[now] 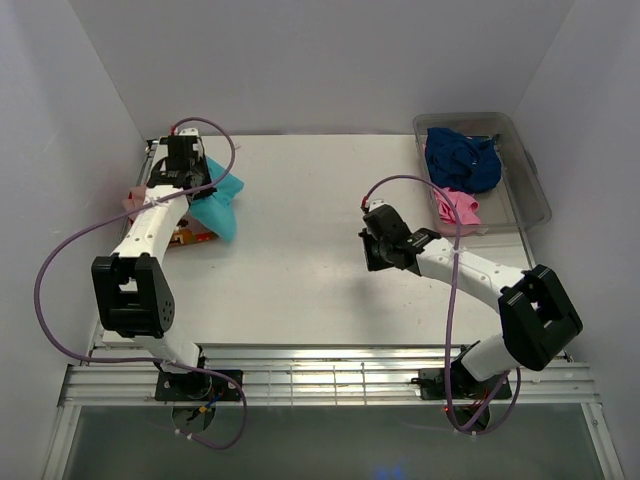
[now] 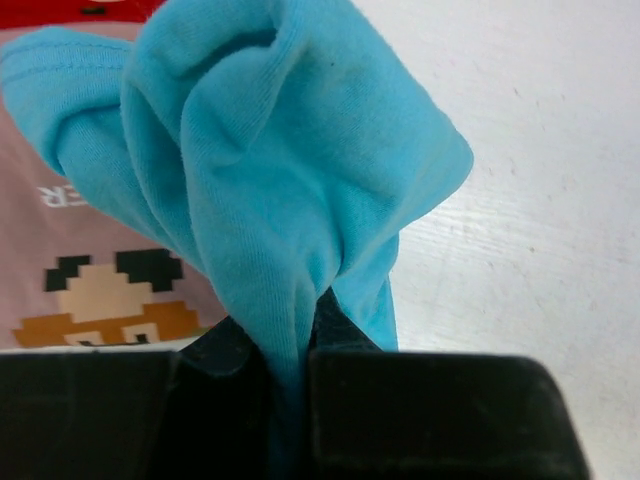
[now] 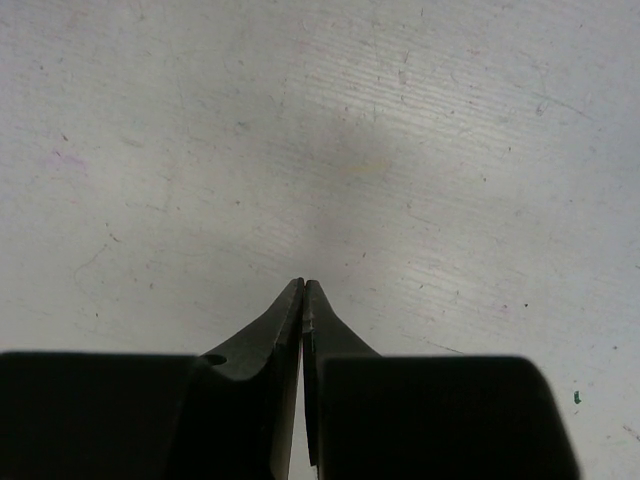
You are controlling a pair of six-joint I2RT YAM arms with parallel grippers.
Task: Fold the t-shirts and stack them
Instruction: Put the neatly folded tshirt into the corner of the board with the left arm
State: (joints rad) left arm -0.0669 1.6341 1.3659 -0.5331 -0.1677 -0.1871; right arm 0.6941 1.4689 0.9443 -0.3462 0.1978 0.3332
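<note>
Left fingers [image 2: 320, 316] pinched narrow on a bunched fold of the plain turquoise cloth t-shirt [image 2: 290, 170]. It hangs crumpled at the far-left corner of the counter [image 1: 300, 260], over the salmon-pink printed t-shirt [image 2: 100, 280] and the edge of a red t-shirt [image 2: 90, 8]. Right fingers [image 3: 303, 292] shut, empty, above bare counter right of centre. Navy t-shirt [image 1: 462, 158] and bright pink t-shirt [image 1: 458, 208] sit in the clear plastic tub [image 1: 530, 180], far-right corner. Risk: the grip is on a wad, not a hem, so a release likely dumps it unfolded, and dragging could shift the tees beneath.

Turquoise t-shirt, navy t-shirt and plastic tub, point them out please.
turquoise t-shirt [image 2: 300, 180], left wrist view, bunched middle fold
navy t-shirt [image 1: 462, 158], top external view, crumpled centre
plastic tub [image 1: 533, 180], top external view, right wall
</note>
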